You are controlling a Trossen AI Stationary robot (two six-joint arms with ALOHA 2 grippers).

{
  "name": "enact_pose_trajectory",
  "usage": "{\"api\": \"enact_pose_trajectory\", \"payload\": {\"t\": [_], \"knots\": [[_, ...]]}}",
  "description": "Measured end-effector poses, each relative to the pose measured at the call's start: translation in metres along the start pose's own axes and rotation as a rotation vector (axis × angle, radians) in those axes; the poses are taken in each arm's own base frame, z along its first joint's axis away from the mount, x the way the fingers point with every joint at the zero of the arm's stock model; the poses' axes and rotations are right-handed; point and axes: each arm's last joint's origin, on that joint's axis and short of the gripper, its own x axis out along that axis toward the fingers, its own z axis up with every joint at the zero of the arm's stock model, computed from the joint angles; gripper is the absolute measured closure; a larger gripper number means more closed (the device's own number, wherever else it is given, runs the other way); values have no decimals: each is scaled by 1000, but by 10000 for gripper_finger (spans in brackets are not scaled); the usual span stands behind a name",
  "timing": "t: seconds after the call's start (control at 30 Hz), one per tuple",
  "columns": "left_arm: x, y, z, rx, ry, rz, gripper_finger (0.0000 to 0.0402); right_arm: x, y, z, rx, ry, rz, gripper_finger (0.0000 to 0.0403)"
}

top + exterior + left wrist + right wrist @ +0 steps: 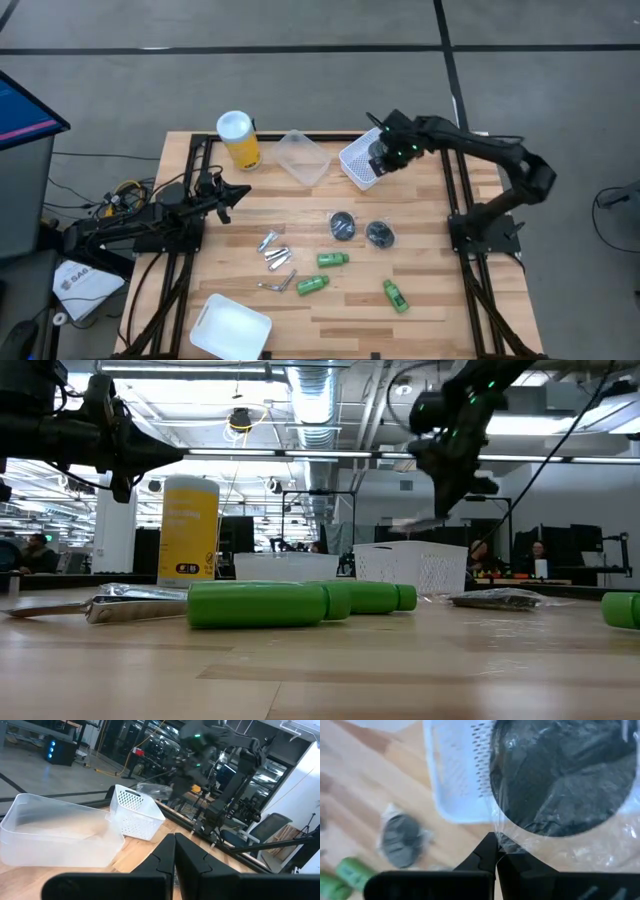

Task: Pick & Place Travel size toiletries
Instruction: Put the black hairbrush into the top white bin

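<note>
**Wrapped dark disc held over the white basket**

While the left end effector (pixel 243 190) waits at the bench's (pixel 430 300) left side with fingers pressed together, the right end effector (pixel 496 851) hangs above the white perforated basket (pixel 358 162), pinching the clear wrapper of a dark round piece (pixel 560 775). Two more wrapped dark pieces (pixel 343 225) (pixel 380 234) lie mid-bench. Below them lie three green bottles (pixel 332 259) (pixel 311 284) (pixel 396 295), with silvery tubes (pixel 275 255) to their left.
</note>
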Motion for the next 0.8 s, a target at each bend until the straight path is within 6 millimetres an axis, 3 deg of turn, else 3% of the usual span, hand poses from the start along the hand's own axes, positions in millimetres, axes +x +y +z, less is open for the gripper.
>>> {"api": "enact_pose_trajectory", "payload": {"t": [0.23, 0.53, 0.63, 0.8], "knots": [[0, 0, 0, 0, -1, -1, 400, 22, -6, 34, -44, 41, -32, 403], [0, 0, 1, -1, -7, -3, 400, 48, 1, 51, -94, 114, -121, 396], [0, 0, 1, -1, -9, -4, 400, 48, 6, 50, -163, 107, -136, 373], [0, -1, 1, -2, -13, -6, 400, 38, 11, 48, -201, 68, -163, 301]]}}
